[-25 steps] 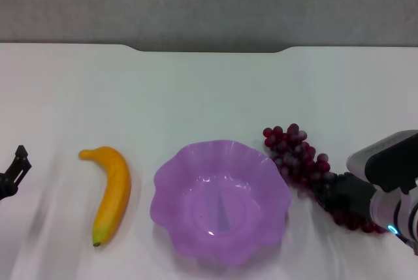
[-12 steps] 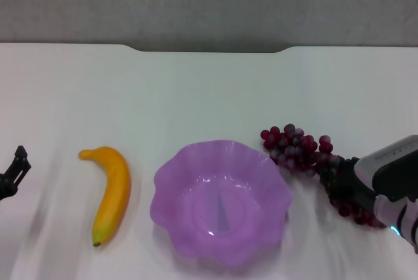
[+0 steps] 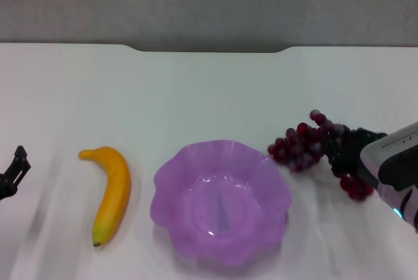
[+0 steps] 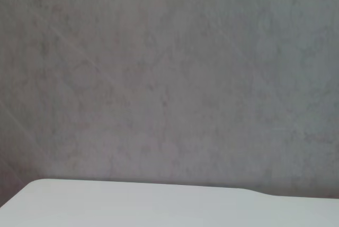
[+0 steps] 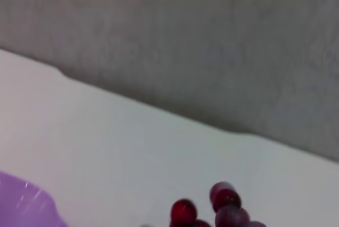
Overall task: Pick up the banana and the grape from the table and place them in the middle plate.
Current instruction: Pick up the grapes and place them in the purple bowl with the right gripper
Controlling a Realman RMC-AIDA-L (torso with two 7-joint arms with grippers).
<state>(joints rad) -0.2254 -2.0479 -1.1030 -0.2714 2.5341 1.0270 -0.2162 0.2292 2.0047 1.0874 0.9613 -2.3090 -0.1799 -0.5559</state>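
Head view shows the right gripper (image 3: 349,156) clenched on the grape (image 3: 307,146), its knobbly dark-red bunch lifted off the table (image 3: 209,91) just right of the middle plate (image 3: 221,196), translucent purple and scallop-rimmed; the right wrist view catches only a few grapes. The glossy curved banana (image 3: 112,192) lies left of the plate. The left gripper (image 3: 13,174) sits at the far left, grip unreadable.

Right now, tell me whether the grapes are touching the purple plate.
Apart. In the head view the grapes, shut in the right gripper, hang to the right of the purple plate, with their left end only seeming to meet its rim.
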